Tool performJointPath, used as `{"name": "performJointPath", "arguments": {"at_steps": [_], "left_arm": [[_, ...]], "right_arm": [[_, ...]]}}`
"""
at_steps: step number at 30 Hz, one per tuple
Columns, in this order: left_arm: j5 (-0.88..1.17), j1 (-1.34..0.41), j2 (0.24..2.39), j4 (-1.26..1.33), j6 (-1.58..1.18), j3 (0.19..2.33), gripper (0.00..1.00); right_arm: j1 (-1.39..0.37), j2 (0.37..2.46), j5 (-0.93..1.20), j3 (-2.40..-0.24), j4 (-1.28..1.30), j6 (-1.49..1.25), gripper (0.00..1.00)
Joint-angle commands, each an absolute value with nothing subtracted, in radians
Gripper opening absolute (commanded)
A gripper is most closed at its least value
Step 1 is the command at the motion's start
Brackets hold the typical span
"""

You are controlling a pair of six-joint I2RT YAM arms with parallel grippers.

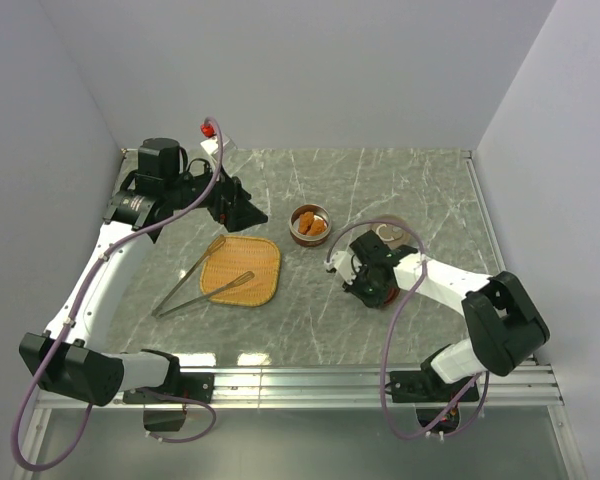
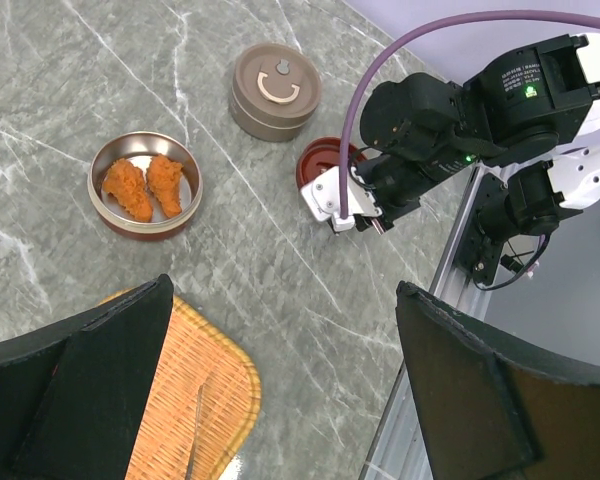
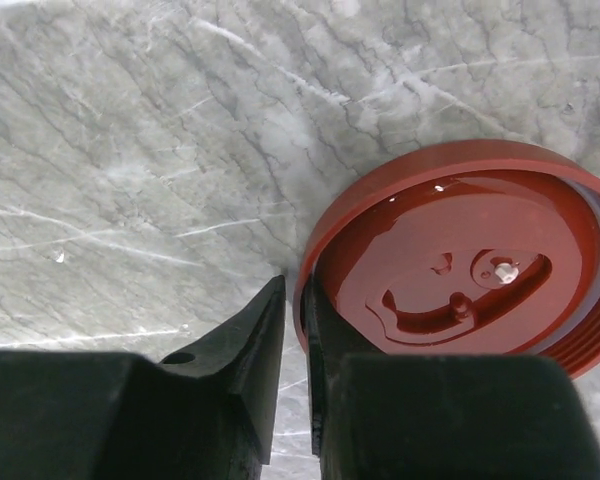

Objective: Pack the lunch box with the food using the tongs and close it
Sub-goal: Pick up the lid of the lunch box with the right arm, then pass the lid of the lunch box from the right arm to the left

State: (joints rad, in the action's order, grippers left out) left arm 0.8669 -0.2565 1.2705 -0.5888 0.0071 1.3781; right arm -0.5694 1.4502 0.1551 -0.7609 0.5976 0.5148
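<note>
- right gripper (image 3: 292,330) pinches the red lid (image 3: 470,270) right of the bowl (image 2: 93,190), probably to clear it
- left gripper (image 2: 285,345) hangs wide apart left of the bowl, poised for the tongs (image 1: 208,292)

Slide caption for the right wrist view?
Right tool straddles the rim of the red lid on the marble table.

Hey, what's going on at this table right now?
The right claw is pinching the rim of a red lid. The left claw hangs open over the far edge of the woven tray; the tongs lie across it, untouched. Two fried nuggets sit in an open round tin; a second tin is lidded.
</note>
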Motion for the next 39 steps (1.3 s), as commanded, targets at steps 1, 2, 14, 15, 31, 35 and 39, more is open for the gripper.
{"name": "performJointPath", "arguments": {"at_steps": [1,2,14,15,31,35,39], "left_arm": [[0.882,-0.253,1.235,-0.569,0.012,1.371,0.99],[0.879,-0.253,1.232,-0.56,0.008,1.367,0.99],[0.899,-0.233,1.165,-0.424,-0.141,1.315,0.99],[0.9,-0.23,1.154,-0.395,-0.159,1.299,0.99],[1.023,-0.203,1.103,0.254,-0.633,1.109,0.99],[0.982,-0.204,1.118,0.281,-0.681,1.115,1.0],[0.913,-0.236,1.111,0.263,-0.634,1.104,0.96]], "right_arm": [[-0.58,1.489,0.153,-0.736,0.557,0.489,0.15],[-0.58,1.496,0.158,-0.739,0.554,0.479,0.12],[-0.542,1.35,0.645,-1.153,0.678,0.321,0.0],[-0.531,1.344,0.705,-1.187,0.677,0.299,0.0],[-0.264,1.348,1.44,-1.296,-0.312,-0.901,0.0],[-0.258,1.353,1.399,-1.278,-0.581,-1.204,0.0],[-0.249,1.385,1.324,-1.214,-0.799,-1.438,0.0]]}}
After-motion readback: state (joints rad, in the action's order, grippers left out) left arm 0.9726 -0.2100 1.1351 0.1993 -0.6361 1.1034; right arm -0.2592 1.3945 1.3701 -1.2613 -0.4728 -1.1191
